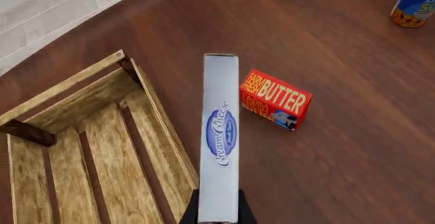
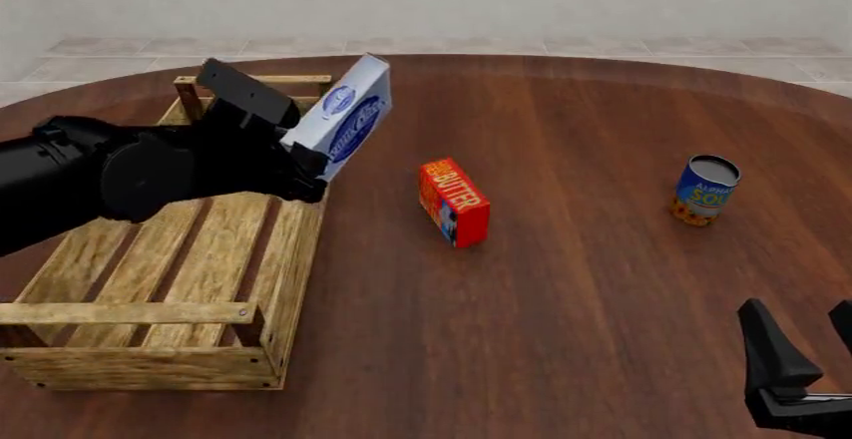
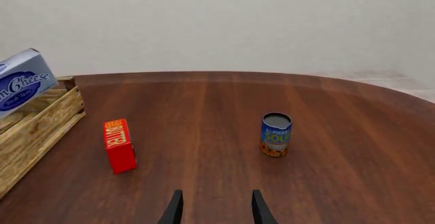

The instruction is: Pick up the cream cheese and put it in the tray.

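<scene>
Right gripper (image 2: 805, 364): nearest us, low over the tabletop (image 2: 573, 289), jaws spread and holding nothing.
Left gripper (image 2: 303, 165): we see its jaws pinching the cream cheese (image 2: 341, 120) by one short end.
Cream cheese: in the air, tilted, above the tray's (image 2: 286, 289) right side rail, not yet inside.
Handling: we judge it a light, stiff carton with smooth faces; an end grip leaves a long overhang, so it may pivot. A mid-length hold across the narrow sides would suit better.
Butter box (image 2: 453, 201): beside the tray, apart.
Soup can (image 2: 703, 190): upright, well apart to the right.
</scene>
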